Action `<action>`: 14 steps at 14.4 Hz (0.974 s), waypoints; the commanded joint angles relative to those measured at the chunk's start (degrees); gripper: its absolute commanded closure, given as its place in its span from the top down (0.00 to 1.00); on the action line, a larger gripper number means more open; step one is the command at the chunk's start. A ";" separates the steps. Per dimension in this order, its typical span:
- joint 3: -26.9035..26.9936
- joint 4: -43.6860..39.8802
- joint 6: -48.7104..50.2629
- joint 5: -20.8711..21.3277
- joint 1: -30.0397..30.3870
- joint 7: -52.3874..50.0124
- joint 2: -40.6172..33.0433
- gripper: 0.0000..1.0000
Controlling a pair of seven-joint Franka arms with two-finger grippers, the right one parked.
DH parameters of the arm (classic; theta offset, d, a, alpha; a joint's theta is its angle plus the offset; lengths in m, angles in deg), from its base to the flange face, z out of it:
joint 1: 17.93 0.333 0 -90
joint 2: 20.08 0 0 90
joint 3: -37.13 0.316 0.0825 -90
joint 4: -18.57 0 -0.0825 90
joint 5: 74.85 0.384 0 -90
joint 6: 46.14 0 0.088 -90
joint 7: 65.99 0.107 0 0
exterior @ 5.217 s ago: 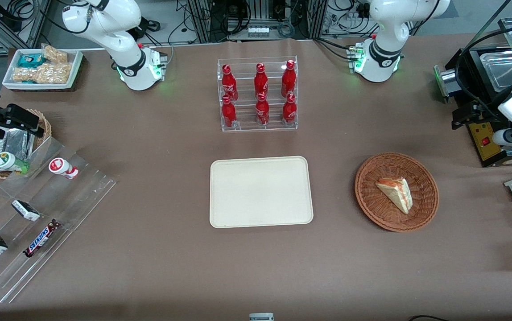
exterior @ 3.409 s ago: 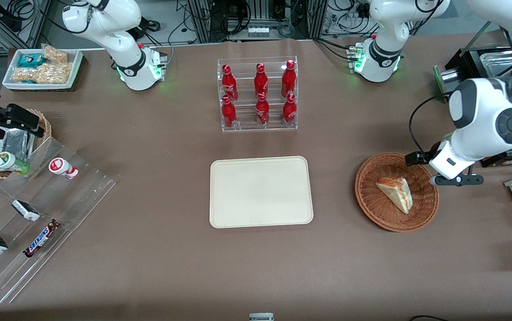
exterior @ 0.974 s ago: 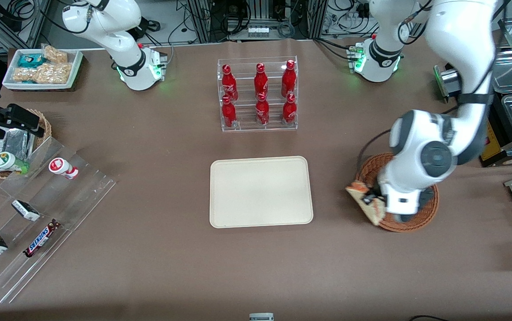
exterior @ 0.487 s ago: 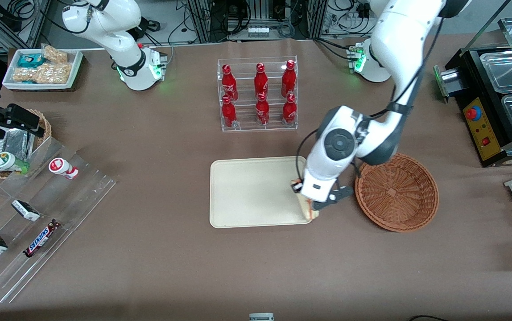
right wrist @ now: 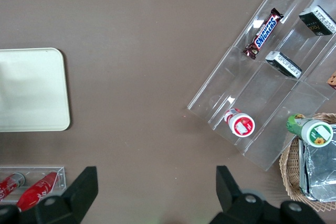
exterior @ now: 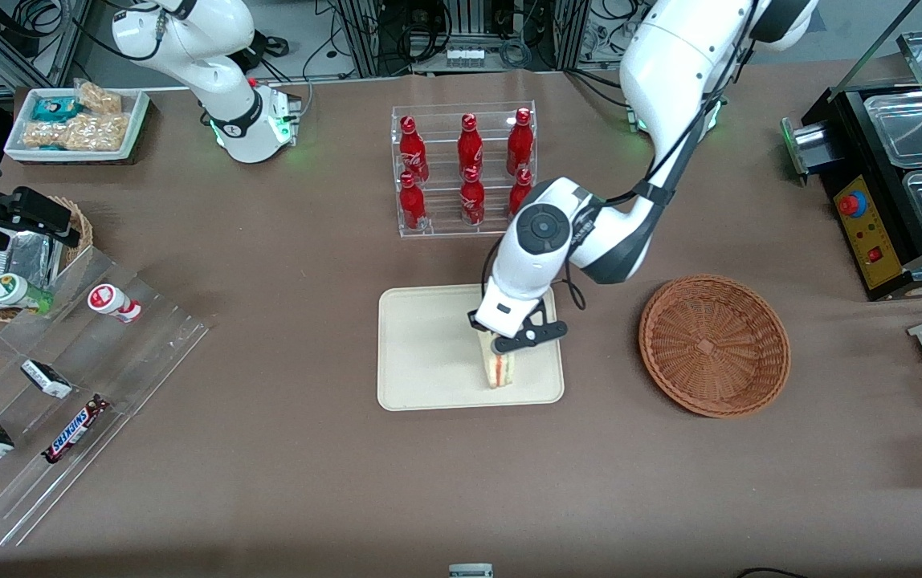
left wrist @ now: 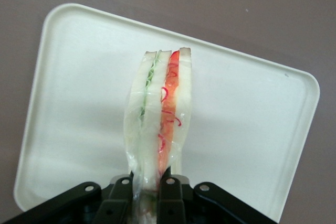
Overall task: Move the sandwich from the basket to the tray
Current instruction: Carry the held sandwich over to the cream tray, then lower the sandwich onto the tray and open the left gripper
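Progress: woven reddish-brown round basket (exterior: pixel 714 345) emptied | gripper (left wrist: pixel 148 182) clamped on wrapped triangular white-bread sandwich (left wrist: pixel 159 114) above cream rectangular plastic tray (left wrist: pixel 79 108) | remaining: lower, release

pincer (exterior: pixel 499 353) over tray (exterior: pixel 421 353), bottle rack (exterior: pixel 465 168) near

You cannot see the gripper (exterior: pixel 501 347) fingertips from the front: the wrist covers them and the upper part of the sandwich (exterior: pixel 498 371). In the left wrist view the picture edge cuts off the sandwich's gripped end (left wrist: pixel 152 129), and whether its free end touches the tray (left wrist: pixel 79 77) cannot be told. The arm hides part of the bottle rack (exterior: pixel 461 172). The right wrist view crops the tray (right wrist: pixel 31 90) and foil basket (right wrist: pixel 310 171)
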 commanded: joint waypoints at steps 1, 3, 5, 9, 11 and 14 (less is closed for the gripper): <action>0.87 -1.64 -2.63 0.12 -2.30 0.50 2.48 0.10; 0.87 -1.55 -4.04 0.46 -3.18 0.68 3.54 0.11; 0.87 -1.29 -4.14 2.05 -3.98 2.34 4.15 0.11; 0.87 -1.55 -4.22 2.05 -4.16 2.62 5.65 0.72; 0.96 -1.90 -4.14 2.40 -4.86 2.18 4.87 1.00; 1.58 -1.99 -2.74 2.40 -4.25 2.00 -0.48 1.00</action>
